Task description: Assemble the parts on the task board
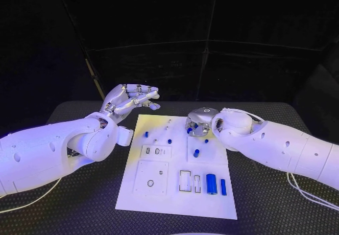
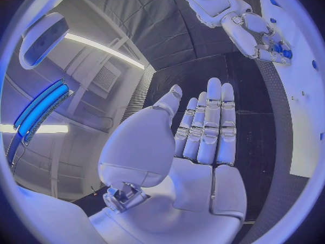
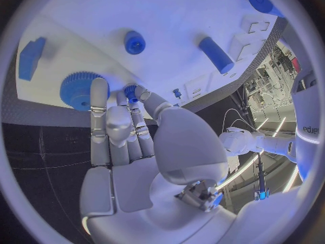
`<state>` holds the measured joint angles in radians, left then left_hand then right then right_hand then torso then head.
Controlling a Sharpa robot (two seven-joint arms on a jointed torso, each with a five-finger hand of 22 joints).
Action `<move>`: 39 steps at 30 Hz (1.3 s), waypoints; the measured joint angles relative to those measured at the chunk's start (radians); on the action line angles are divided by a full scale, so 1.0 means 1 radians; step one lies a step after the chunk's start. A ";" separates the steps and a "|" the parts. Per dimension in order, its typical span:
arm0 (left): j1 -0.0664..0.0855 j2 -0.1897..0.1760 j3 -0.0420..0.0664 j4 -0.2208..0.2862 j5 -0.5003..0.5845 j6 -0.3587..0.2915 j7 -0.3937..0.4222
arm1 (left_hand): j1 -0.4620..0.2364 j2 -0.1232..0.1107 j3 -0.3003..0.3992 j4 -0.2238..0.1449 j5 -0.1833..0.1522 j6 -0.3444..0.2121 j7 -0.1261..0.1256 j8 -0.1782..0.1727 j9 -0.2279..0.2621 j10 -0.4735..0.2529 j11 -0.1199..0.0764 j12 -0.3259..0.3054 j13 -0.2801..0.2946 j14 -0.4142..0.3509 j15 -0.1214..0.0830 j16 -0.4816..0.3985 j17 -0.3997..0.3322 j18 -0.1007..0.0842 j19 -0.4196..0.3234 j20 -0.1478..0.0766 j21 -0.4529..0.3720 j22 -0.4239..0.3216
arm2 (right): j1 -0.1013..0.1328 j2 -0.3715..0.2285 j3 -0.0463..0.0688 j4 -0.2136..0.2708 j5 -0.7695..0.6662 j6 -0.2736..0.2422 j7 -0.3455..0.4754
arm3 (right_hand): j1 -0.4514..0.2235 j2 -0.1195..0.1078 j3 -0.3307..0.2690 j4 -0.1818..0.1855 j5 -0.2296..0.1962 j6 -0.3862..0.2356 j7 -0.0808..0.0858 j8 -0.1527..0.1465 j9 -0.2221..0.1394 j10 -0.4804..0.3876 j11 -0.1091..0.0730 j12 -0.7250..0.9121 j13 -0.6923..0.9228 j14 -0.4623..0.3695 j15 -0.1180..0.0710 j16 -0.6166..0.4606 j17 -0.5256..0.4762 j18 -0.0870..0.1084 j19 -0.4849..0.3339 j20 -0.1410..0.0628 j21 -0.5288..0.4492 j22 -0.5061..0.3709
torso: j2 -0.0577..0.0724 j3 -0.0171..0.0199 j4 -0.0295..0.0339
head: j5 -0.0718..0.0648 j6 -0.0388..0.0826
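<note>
Black table [image 1: 70, 205], dark mesh-textured top, with the white task board [image 1: 152, 193] lying in the middle between the two arms.

Left hand [image 1: 131, 100] — raised just off the board's far left corner, palm up, fingers together and straight, nothing in it. Its wrist view confirms: fingers [image 2: 210, 124] straight and together, thumb apart, palm bare.

Right hand [image 1: 199, 122] — down over the far right part of the board, fingers pointed at the surface. In the right wrist view a small blue gear [image 3: 130, 91] sits pinched between the thumb and fingertips [image 3: 99, 92], right at the board's surface.

Parts on the board near that hand: a blue gear [image 3: 76, 90] just beside the fingers, a blue block [image 3: 30, 57] further along, a round blue cap [image 3: 134, 42], a blue cylinder [image 3: 216, 54] standing upright.

Near edge of the board, head view — a large blue cylinder [image 1: 212, 183] and a slimmer blue bar [image 1: 223, 187] side by side, apart from both hands.
</note>
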<state>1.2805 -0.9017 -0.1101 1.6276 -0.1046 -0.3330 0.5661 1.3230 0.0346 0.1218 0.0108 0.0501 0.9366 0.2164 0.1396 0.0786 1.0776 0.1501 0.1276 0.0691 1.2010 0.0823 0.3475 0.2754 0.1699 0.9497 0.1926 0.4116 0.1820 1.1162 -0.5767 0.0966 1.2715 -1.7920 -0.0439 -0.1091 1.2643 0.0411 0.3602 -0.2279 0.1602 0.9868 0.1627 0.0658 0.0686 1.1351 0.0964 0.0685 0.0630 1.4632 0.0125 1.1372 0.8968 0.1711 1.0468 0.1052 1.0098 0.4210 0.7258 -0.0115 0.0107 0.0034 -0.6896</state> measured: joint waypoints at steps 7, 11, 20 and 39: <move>0.000 -0.001 0.000 0.000 0.004 0.002 0.000 | 0.000 0.000 0.000 0.000 0.000 0.000 0.000 0.000 0.000 0.000 0.000 0.000 0.000 0.000 0.000 -0.004 0.000 0.000 0.000 0.000 0.000 0.000 | 0.000 0.001 -0.002 -0.001 0.001 -0.005 0.001 | 0.007 -0.006 0.045 -0.003 -0.020 0.005 0.001 0.000 0.000 0.012 0.002 0.000 -0.001 0.000 0.000 0.013 0.008 0.000 -0.004 -0.004 0.015 0.008 | 0.000 0.0000 -0.0014 | 0.003 -0.003; 0.001 -0.001 0.000 0.000 0.005 0.003 0.000 | 0.000 0.000 0.000 0.000 0.000 0.000 0.000 0.000 0.000 0.000 0.000 0.000 0.000 0.000 0.000 -0.004 0.000 0.000 0.000 0.000 0.000 0.000 | -0.001 -0.004 -0.003 0.006 0.001 -0.014 0.001 | 0.010 -0.004 0.071 -0.002 -0.026 0.015 0.004 0.000 0.000 0.018 0.004 -0.001 -0.001 0.000 0.000 0.025 0.016 0.000 -0.004 -0.004 0.023 0.013 | 0.000 0.0000 -0.0018 | 0.003 -0.004; 0.002 -0.009 0.000 0.004 0.007 0.004 -0.001 | 0.000 0.000 0.000 0.000 0.000 0.000 0.000 -0.004 -0.001 0.000 0.000 -0.004 0.000 0.000 0.000 -0.004 0.001 0.000 0.000 0.000 0.000 -0.001 | -0.003 -0.026 -0.004 0.052 0.001 -0.084 -0.002 | 0.016 -0.009 0.097 0.000 -0.032 0.028 0.007 0.000 0.001 0.028 0.004 -0.005 0.000 0.000 0.000 0.042 0.036 0.000 -0.003 -0.004 0.036 0.020 | -0.002 -0.0014 -0.0022 | 0.005 0.001; 0.010 -0.007 -0.001 0.005 0.008 0.021 -0.010 | 0.000 0.000 0.000 0.000 0.000 0.000 0.000 -0.011 -0.004 0.000 0.000 -0.016 0.000 -0.007 0.007 -0.008 0.007 0.000 -0.003 0.003 -0.004 -0.003 | 0.002 0.076 -0.004 -0.038 -0.006 -0.229 -0.026 | 0.016 -0.024 0.114 0.007 -0.046 0.028 0.007 0.000 0.001 0.032 0.000 -0.005 0.000 0.000 0.000 0.050 0.029 0.000 -0.011 -0.003 0.050 0.025 | 0.004 -0.0013 0.0005 | 0.016 0.012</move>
<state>1.2903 -0.9092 -0.1109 1.6323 -0.0964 -0.3123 0.5565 1.3231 0.0346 0.1217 0.0108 0.0502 0.9366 0.2163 0.1289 0.0750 1.0775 0.1501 0.1119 0.0693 1.1938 0.0895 0.3392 0.2823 0.1699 0.9468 0.1955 0.4077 0.1789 1.1179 -0.5006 0.0928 1.2337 -1.7977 -0.2727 -0.1351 1.2803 0.0170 0.4741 -0.2208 0.1140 1.0151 0.1697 0.0658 0.0694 1.1671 0.0963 0.0635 0.0627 1.4632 0.0124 1.1870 0.9255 0.1712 1.0363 0.1020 1.0601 0.4462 0.7293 -0.0128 0.0112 0.0196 -0.6779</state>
